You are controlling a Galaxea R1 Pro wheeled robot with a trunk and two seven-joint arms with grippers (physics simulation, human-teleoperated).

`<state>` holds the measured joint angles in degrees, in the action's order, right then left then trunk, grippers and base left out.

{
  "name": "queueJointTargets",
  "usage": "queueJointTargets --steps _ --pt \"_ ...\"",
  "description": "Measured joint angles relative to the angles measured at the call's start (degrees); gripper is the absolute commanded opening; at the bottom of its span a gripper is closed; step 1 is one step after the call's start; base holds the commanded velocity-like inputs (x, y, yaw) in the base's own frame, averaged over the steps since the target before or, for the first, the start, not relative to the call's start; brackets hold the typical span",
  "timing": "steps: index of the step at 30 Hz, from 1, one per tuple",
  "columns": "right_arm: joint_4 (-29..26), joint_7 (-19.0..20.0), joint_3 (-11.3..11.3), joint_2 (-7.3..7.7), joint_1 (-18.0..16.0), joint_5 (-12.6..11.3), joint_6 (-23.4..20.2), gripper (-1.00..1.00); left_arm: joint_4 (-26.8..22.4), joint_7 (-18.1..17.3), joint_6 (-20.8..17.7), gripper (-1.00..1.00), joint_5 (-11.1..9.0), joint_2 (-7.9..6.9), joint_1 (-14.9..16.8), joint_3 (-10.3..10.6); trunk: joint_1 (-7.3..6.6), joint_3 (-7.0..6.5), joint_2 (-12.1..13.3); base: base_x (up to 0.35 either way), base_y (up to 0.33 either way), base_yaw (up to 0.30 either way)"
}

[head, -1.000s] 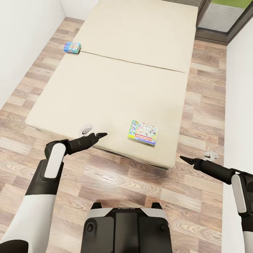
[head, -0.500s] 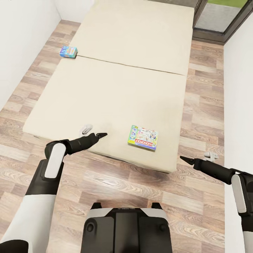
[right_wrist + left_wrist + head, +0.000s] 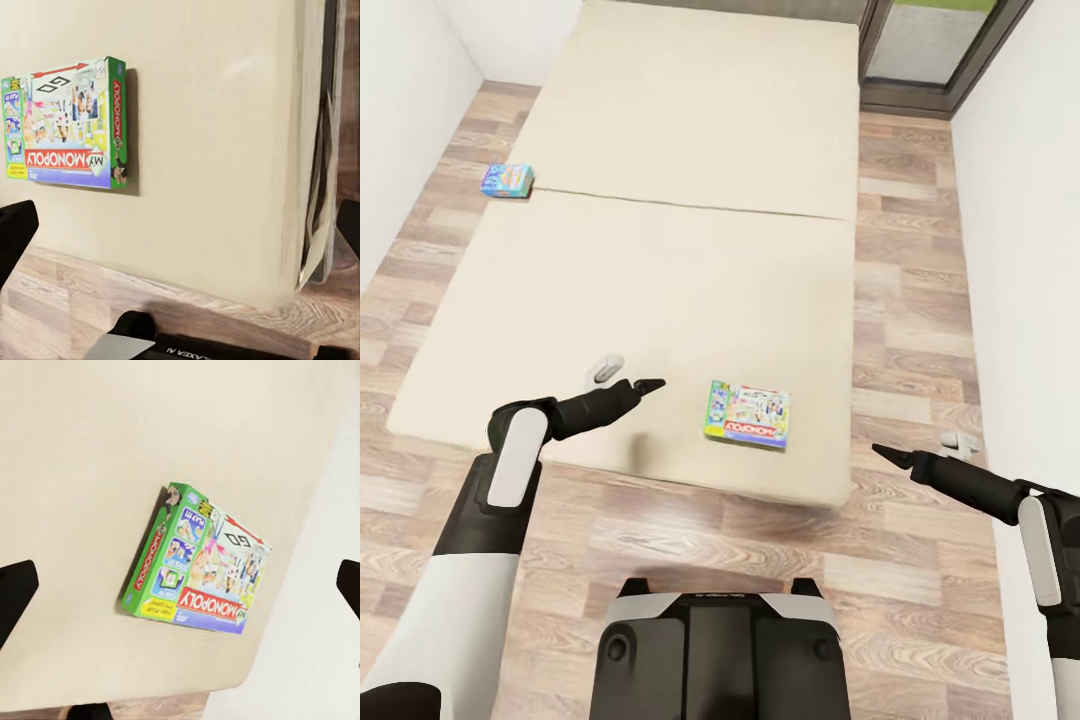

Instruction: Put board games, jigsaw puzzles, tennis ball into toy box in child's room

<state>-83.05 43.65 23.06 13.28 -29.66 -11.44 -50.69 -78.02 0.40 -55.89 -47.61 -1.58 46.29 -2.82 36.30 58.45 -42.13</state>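
Monopoly box (image 3: pixel 749 413) lies flat on the bed (image 3: pixel 660 250), near its foot edge, between both pincers. Left pincer (image 3: pixel 648 384) hovers over the mattress just beside the box; wrist view shows its tips wide apart, holding nothing. Right pincer (image 3: pixel 880 453) hangs over the wood floor (image 3: pixel 920 340) past the bed corner, tips apart, empty. Blue game box (image 3: pixel 507 180) sits at the bed's far left edge, well apart from both pincers.
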Motion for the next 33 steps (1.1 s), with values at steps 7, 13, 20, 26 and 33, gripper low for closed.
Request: queueJointTargets --steps 7,13,20,26,33 --pt "0.00 0.01 -0.01 0.00 -0.01 0.02 0.00 1.00 1.50 0.01 0.00 1.00 0.03 -0.01 0.00 0.02 0.01 -0.07 0.00 0.036 0.013 -0.105" --pt "0.00 0.01 -0.01 -0.02 -0.01 0.03 0.00 1.00 2.49 0.04 0.00 1.00 0.01 -0.01 0.00 0.12 0.01 -0.10 0.00 0.014 0.005 -0.041" --pt "0.00 0.01 -0.01 -0.06 -0.01 0.03 0.00 1.00 4.56 0.07 0.00 1.00 0.04 0.03 0.00 0.33 0.01 -0.11 0.00 0.006 0.002 -0.016" --pt "0.00 0.01 -0.01 -0.08 -0.01 0.03 0.00 1.00 5.76 0.07 0.00 1.00 0.01 0.22 0.00 0.42 0.01 -0.11 0.00 0.002 0.001 -0.007" --pt "0.00 0.01 -0.01 -0.09 -0.01 0.03 0.00 1.00 6.45 0.07 0.00 1.00 -0.02 0.40 0.00 0.43 0.01 -0.11 0.00 0.001 0.000 -0.003"
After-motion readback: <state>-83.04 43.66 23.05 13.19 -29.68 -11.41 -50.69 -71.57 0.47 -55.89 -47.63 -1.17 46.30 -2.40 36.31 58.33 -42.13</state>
